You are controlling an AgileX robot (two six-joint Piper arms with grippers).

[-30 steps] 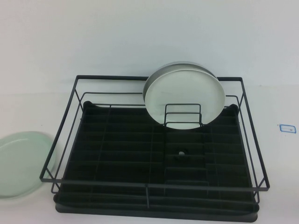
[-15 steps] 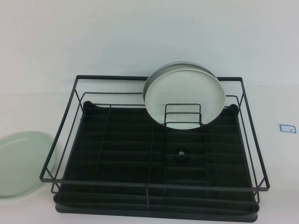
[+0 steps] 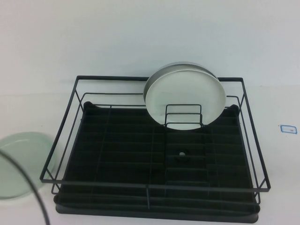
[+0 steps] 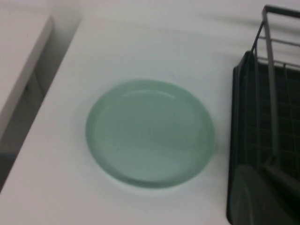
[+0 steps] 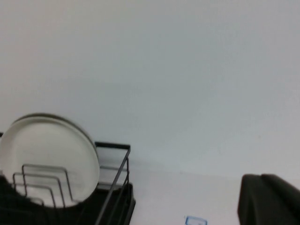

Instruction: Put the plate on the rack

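My left arm is starting in toward the plate.

A thin dark cable (image 3: 28,185) is now curving across the lower left of the high view, where 0.5 s ago there was none, so I am moving my left arm; nothing on the table is shifting. The round pale mint-green glossy plate (image 3: 23,164) is lying flat on the white table (image 3: 140,42), just beside the left side of the large black wire dish rack (image 3: 159,154), untouched. 2 whiter round plates (image 3: 185,96) are standing upright at the rack's back dividers. My left gripper is out of view above the plate; my right gripper (image 5: 269,199) is showing only as a dark corner, well right of the rack, and I cannot tell how its fingers stand.
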